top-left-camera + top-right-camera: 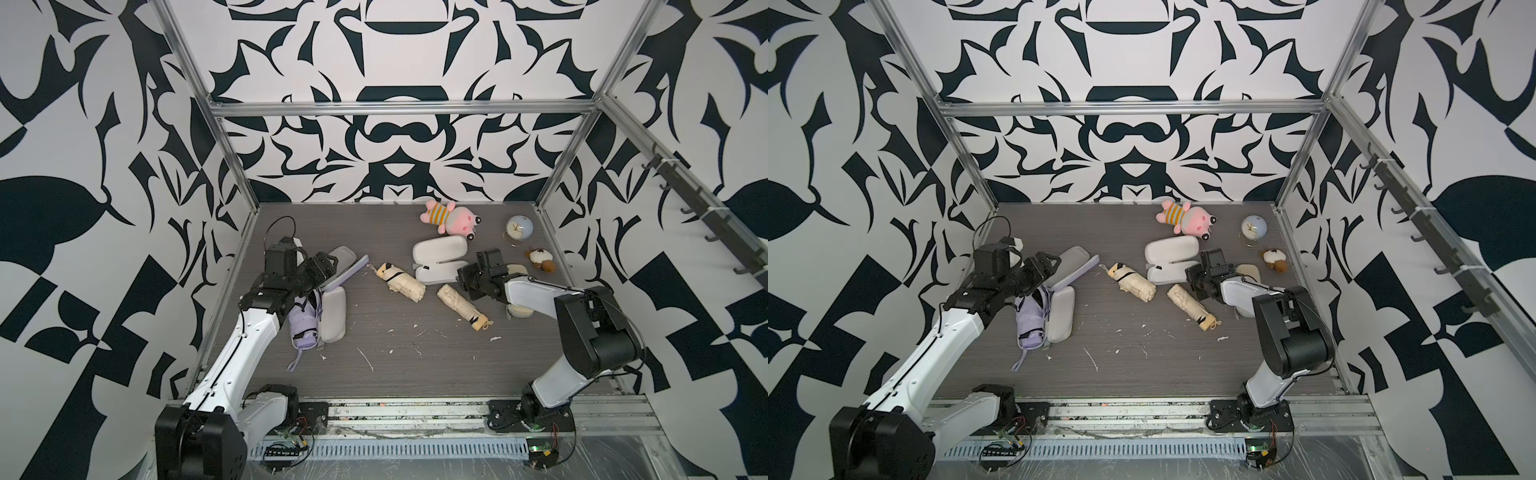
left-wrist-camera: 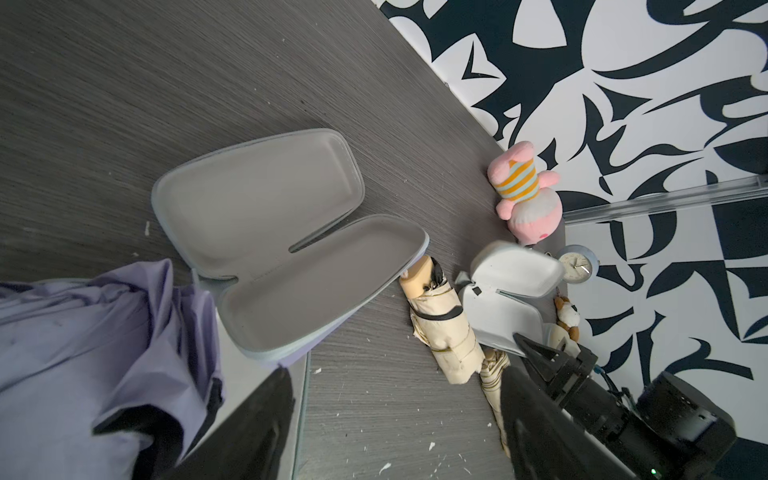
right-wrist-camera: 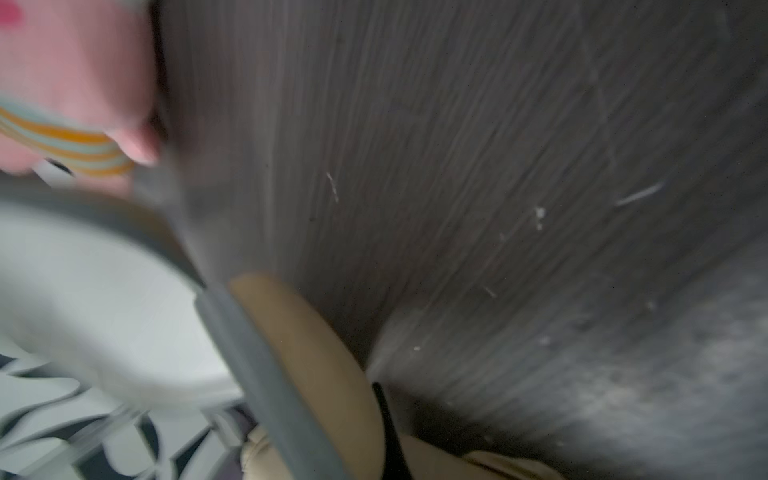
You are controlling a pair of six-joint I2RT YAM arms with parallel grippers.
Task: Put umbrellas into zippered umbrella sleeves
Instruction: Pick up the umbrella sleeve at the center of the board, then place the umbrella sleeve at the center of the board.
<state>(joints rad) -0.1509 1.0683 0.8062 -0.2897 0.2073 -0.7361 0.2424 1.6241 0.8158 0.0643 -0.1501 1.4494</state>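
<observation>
Black left end effector (image 2: 395, 380): fingers (image 2: 266, 419) spread wide with nothing between them, hanging over the open lavender sleeve (image 1: 344, 259) (grey lining up). That sleeve lies well off to the left-arm side of the pink plush toy (image 1: 451, 218). The lavender umbrella (image 1: 302, 322) lies nearer the arm bases, touching a pale sleeve (image 1: 336, 311).

Right end effector (image 1: 462, 277): jaws closed together, tip at the rim of the open beige sleeve (image 1: 436, 259), which lies just in front of the toy. The right wrist view is too blurred to tell whether the rim is pinched.

On the grey woodgrain desk (image 1: 395, 374), farther toward the bases from the toy, are the strapped cream umbrella (image 1: 401, 280) and the second cream umbrella (image 1: 459, 306). A small clock (image 1: 519, 228) stands to the right-arm side of the toy.
</observation>
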